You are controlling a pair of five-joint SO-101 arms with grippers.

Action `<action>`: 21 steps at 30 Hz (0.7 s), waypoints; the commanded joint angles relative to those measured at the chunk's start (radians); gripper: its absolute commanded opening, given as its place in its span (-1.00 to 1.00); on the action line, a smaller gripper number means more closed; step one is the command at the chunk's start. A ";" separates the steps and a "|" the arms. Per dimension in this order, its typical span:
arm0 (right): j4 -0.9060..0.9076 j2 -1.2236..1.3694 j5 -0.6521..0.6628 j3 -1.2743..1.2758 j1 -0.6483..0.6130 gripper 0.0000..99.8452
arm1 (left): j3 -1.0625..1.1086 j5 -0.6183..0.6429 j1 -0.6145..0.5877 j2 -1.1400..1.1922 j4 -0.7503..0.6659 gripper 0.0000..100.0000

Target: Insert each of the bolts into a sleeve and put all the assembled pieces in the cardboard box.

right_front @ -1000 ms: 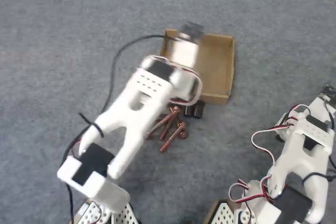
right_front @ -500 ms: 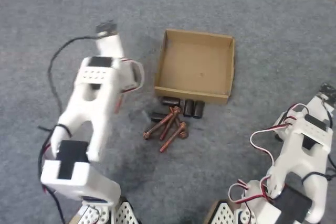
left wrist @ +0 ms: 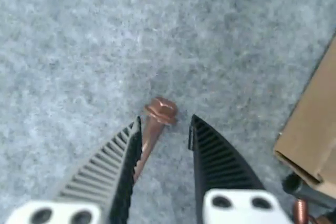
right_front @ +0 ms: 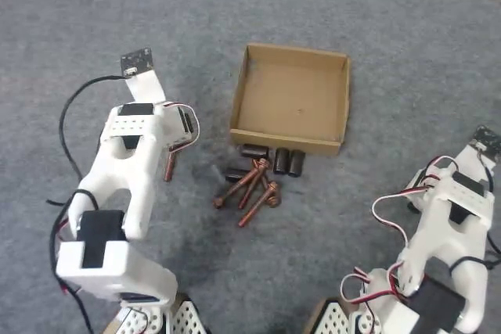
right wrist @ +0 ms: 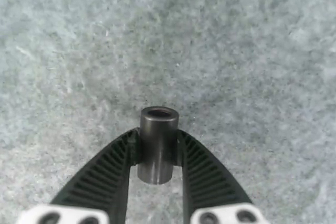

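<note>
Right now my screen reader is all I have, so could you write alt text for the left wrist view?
The left arm's pincer stands open over grey carpet, with a copper bolt between its fingers, close against one of them. A corner of the cardboard box shows at the edge.

Grey carpet is covering the whole table. A cardboard box is sitting open on it, near the middle toward the far side. Four black sleeves are lying just in front of the box's near wall. Copper bolts are lying crossed in a heap, touching the sleeves. One more bolt is lying apart, left of the heap in the high view.
</note>
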 commanded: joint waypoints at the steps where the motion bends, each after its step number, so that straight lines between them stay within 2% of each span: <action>1: -0.018 -0.053 -0.008 -0.009 -0.012 -0.99 | -0.010 0.011 -0.006 -0.089 0.058 -0.74; 8: -0.018 -0.053 -0.008 -0.009 -0.012 -0.99 | -0.002 -0.157 -0.006 -0.078 0.080 -0.74; 15: -0.018 -0.053 -0.008 -0.008 -0.012 -0.99 | 0.018 -0.167 -0.003 -0.048 0.074 -0.73; 18: -0.016 -0.053 -0.008 -0.008 -0.012 -0.99 | -0.053 -0.209 -0.006 0.049 0.083 -0.74; 21: -0.018 -0.053 -0.008 -0.008 -0.012 -0.99 | -0.171 -0.250 -0.008 0.149 0.152 -0.74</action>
